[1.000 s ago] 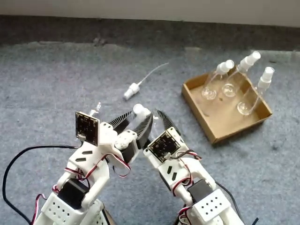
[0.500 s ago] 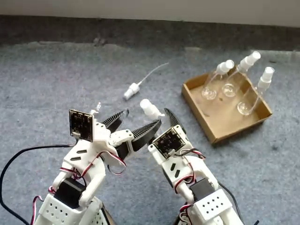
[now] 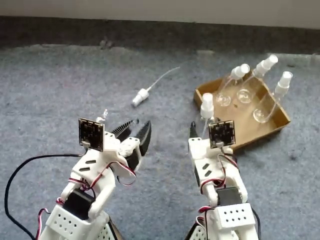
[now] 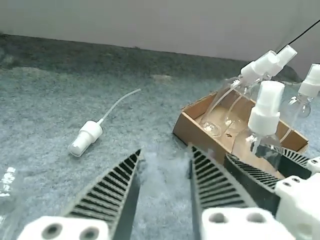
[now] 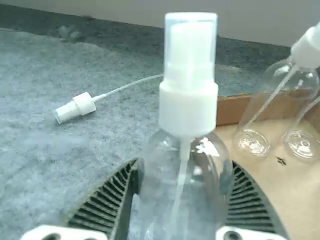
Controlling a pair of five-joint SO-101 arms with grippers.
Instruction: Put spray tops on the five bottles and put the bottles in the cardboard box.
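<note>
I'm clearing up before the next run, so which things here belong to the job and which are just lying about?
Job: held bottle, three capped bottles, box, loose spray top, uncapped bottle.
Lying about: black cable, carpet.

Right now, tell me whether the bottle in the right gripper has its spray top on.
On: the white spray top caps the bottle held in the right gripper, its tube running down inside.

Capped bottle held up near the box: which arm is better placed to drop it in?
Right, probably. The right gripper holds the capped bottle upright beside the cardboard box; the left gripper is open, empty and farther away.
</note>
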